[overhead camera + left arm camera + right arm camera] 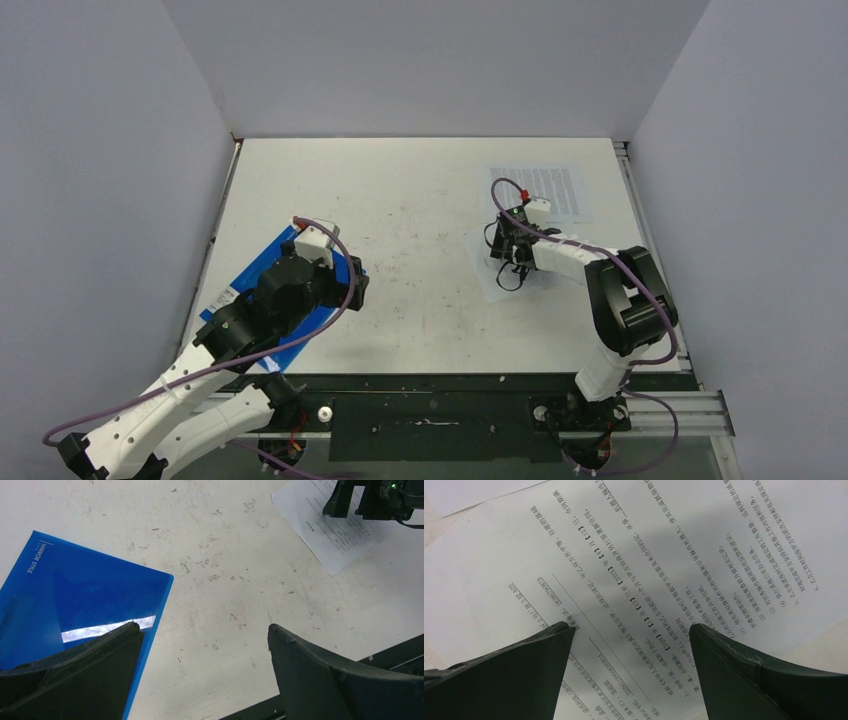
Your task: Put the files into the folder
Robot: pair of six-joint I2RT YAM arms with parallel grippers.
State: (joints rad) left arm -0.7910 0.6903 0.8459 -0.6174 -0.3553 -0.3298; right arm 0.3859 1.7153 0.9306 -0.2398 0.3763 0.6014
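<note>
Right pincer (631, 630) spread wide just over the sheets (659, 540) upper right, likely lining up a pinch; left pincer (205, 627) also released, hovering by the closed folder (75, 595) lower left.

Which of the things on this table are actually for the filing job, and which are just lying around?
For the job: blue folder; far printed sheet; near printed sheet under the right gripper.
Lying about: nothing loose, only the table itself and the aluminium rail.
</note>
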